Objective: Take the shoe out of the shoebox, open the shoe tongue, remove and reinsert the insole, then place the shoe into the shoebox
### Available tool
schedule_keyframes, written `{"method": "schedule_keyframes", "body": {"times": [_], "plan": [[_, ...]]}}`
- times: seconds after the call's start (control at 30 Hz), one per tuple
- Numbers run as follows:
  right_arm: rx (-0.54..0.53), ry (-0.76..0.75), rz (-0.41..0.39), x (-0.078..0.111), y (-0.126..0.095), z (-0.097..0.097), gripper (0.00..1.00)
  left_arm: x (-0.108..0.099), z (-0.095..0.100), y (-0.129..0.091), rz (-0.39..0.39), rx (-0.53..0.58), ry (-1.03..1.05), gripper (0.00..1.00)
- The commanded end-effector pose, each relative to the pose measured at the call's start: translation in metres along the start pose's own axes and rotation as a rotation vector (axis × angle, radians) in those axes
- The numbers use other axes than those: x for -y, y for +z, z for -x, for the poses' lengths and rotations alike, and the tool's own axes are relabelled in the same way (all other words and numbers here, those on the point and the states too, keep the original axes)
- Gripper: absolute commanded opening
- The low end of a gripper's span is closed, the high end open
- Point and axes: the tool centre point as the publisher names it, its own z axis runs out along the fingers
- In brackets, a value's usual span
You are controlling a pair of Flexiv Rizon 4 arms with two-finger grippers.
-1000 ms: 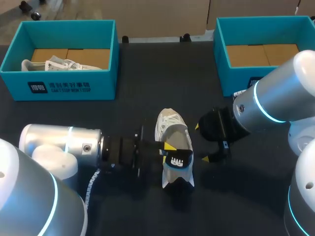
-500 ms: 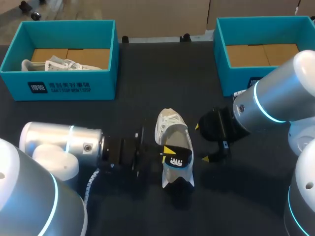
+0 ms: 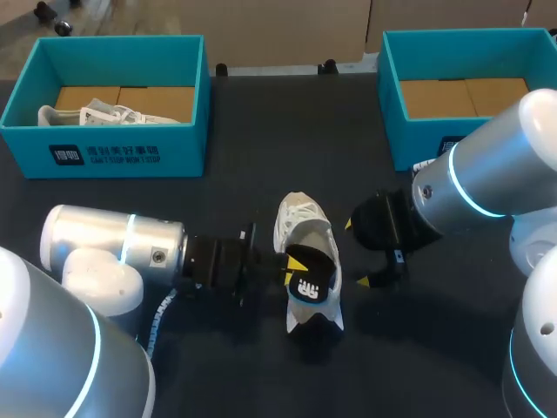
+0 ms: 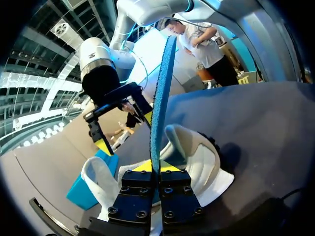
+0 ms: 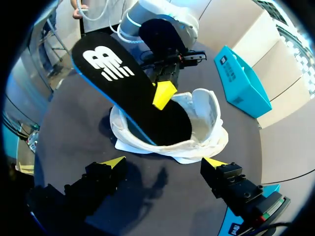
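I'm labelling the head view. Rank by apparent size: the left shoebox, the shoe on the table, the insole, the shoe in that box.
1. left shoebox
2. shoe on the table
3. insole and shoe in the box: both partly hidden, similar, unranked.

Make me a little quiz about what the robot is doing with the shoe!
1. True or false: the right gripper is shut on the shoe.
2. Which one holds the insole? A) the left gripper B) the right gripper C) neither
3. Fill in: the second shoe lies inside a teal ___.

Key: 1 false, it is open beside the shoe. 2 A. 3 shoebox.
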Motion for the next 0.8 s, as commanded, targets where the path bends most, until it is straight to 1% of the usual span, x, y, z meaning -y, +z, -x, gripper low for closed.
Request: {"method": "schedule_keyframes", "body": {"times": [0.03, 0.1, 0.17, 0.2, 0.3, 0.53, 0.67, 0.7, 0.73, 0.77, 0.8], "plan": [[0.004, 0.0, -0.001, 0.0, 0.001, -0.002, 1.0, -0.006, 0.0, 0.002, 0.003, 0.002, -0.016, 0.0], [0.004, 0.0, -0.001, 0.0, 0.001, -0.002, 1.0, -0.002, -0.001, 0.001, -0.009, 0.006, -0.035, 0.01], [0.004, 0.0, -0.001, 0.0, 0.001, -0.002, 1.0, 0.003, -0.002, 0.0, -0.01, 0.006, -0.039, 0.3], [0.004, 0.0, -0.001, 0.0, 0.001, -0.002, 1.0, 0.006, -0.002, -0.001, -0.011, 0.005, -0.041, 0.38], [0.004, 0.0, -0.001, 0.0, 0.001, -0.002, 1.0, 0.014, -0.002, -0.003, -0.018, 0.002, -0.045, 0.45], [0.004, 0.0, -0.001, 0.0, 0.001, -0.002, 1.0, 0.033, 0.002, -0.007, -0.04, 0.014, -0.038, 0.42], [0.004, 0.0, -0.001, 0.0, 0.001, -0.002, 1.0, 0.034, 0.001, -0.006, -0.038, 0.011, -0.033, 0.4], [0.004, 0.0, -0.001, 0.0, 0.001, -0.002, 1.0, 0.032, 0.0, -0.005, -0.034, 0.007, -0.035, 0.38], [0.004, 0.0, -0.001, 0.0, 0.001, -0.002, 1.0, 0.03, -0.001, -0.004, -0.03, 0.003, -0.04, 0.34], [0.004, 0.0, -0.001, 0.0, 0.001, -0.002, 1.0, 0.029, -0.002, -0.003, -0.025, 0.002, -0.04, 0.26], [0.004, 0.0, -0.001, 0.0, 0.001, -0.002, 1.0, 0.027, -0.003, -0.002, -0.023, 0.001, -0.04, 0.24]]}}
